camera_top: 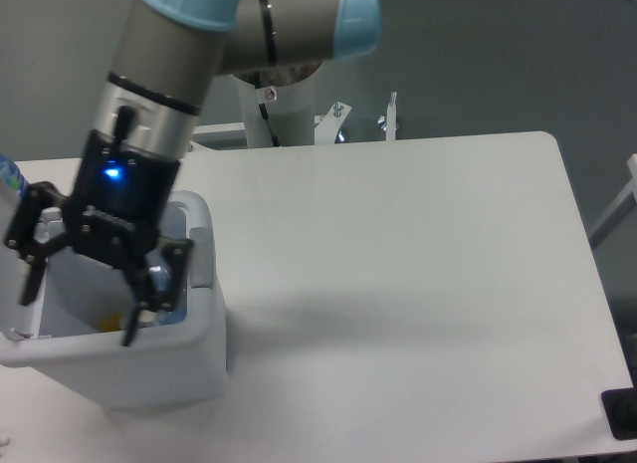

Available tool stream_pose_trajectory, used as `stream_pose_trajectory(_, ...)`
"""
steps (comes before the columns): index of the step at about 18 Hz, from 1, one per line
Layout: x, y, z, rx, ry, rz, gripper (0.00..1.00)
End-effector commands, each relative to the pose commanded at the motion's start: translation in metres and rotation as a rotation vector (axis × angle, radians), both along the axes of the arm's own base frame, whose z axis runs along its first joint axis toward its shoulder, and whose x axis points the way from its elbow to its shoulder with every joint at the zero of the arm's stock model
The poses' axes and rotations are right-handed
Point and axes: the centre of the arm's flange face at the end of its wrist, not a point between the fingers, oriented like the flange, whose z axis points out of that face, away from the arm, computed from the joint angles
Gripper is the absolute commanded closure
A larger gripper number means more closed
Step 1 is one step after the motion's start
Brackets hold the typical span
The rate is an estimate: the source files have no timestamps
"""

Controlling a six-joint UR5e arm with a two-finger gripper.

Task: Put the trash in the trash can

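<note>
Claw [82, 299]: you are seeing it hanging over the open top of the bin, its two black fingers spread wide apart, released and gripping nothing. One fingertip is sitting near the bin's left edge, the other is reaching down near the bin's front right inner wall.
Arm [164, 80]: it is coming in from the top of the picture and slanting down to the left, with a blue light glowing on the wrist just above the claw.
Bin [159, 368]: the large white trash can is standing on the left end of the counter, close to the front edge, with its mouth open and the claw covering much of the opening.
Lid [199, 249]: you are looking at a white hinged flap standing open along the bin's left rim.
Inside the bin: a small yellowish bit is showing low down by the right fingertip; you cannot tell what it is.
Bottle [10, 179]: only a bluish piece is peeking in at the far left edge of the picture, beside the claw; you cannot tell more.
Wrapper: you cannot make it out.
Counter [418, 284]: the white top is stretching away to the right of the bin.
</note>
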Motion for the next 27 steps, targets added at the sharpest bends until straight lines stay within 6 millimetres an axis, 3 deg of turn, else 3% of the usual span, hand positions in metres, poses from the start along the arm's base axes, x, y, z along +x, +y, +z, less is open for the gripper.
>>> stream_pose_trajectory(6, -0.095, -0.05, -0.017, -0.134, 0.143, 0.188, 0.0)
stream_pose_trajectory(12, -0.157, -0.106, -0.031, -0.367, 0.309, 0.127, 0.0)
stream_pose_trajectory(16, -0.17, -0.153, -0.026, -0.584, 0.365, -0.001, 0.0)
stream_pose_trajectory(21, -0.181, -0.187, -0.029, -0.755, 0.413, -0.117, 0.0)
stream_pose_trajectory(27, -0.18, -0.199, -0.027, -0.767, 0.408, -0.121, 0.0)
